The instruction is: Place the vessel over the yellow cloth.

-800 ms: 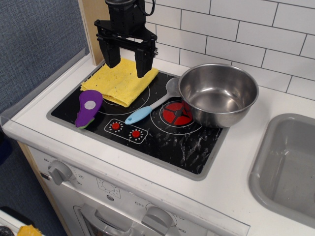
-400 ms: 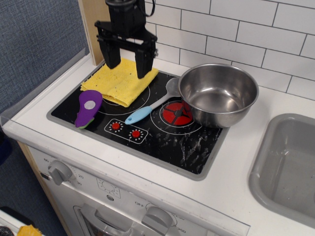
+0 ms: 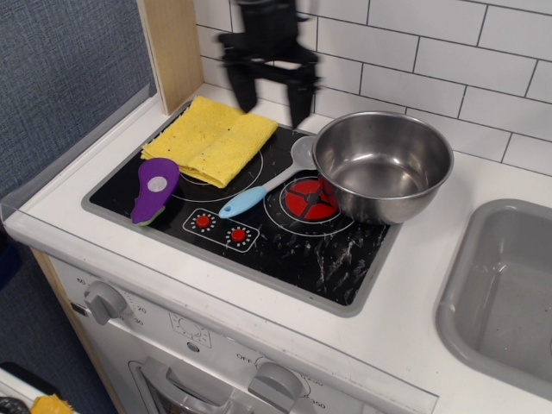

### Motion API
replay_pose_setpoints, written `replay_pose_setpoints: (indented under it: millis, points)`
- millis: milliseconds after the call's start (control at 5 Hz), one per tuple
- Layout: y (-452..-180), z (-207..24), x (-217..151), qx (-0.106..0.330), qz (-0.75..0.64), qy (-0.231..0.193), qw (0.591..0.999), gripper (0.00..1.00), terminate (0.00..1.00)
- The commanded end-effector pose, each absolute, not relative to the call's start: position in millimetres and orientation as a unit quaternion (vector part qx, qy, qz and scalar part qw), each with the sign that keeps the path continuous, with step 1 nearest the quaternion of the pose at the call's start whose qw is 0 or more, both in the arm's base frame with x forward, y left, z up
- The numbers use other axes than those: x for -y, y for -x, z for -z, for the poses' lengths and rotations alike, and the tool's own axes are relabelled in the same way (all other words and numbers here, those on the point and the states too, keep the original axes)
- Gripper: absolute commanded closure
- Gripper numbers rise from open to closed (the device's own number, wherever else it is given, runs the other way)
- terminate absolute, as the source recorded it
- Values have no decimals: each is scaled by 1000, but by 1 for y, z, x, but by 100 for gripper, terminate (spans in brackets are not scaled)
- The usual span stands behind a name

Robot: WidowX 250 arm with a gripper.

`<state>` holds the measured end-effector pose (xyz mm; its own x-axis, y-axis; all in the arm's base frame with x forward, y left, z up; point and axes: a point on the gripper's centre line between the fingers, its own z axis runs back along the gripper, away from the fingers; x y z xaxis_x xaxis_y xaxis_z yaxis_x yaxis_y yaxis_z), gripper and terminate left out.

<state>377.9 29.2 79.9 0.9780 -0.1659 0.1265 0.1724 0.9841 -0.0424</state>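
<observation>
A black toy stovetop (image 3: 285,250) is set into a white counter (image 3: 414,319), with two ring burners, one showing a red centre (image 3: 309,198), and two small red dial marks (image 3: 220,227) near its front edge. A purple eggplant-shaped toy (image 3: 155,188) with a pale oval spot lies at the front left corner. A spoon with a light blue handle (image 3: 259,191) lies diagonally across the middle; its grey bowl end points toward the back. A grey sink basin (image 3: 509,293) sits at right. White tiles (image 3: 448,60) cover the back wall, and a wooden panel (image 3: 172,47) stands at left. Grey knobs (image 3: 105,302) line the front, their labels seemingly too small to read
</observation>
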Motion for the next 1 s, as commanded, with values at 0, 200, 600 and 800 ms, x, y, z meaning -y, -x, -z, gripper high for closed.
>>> replay_pose_setpoints:
  millis: [0,200,600,800]
  points:
    - [-403,-84,8,81,109,35,990,0,0]
    - [-403,-74,0,65,89,16,994,0,0]
    - [-393,-61,2,43,91,8,995,0,0]
    - [-389,-53,12,34,107,9,994,100,0]
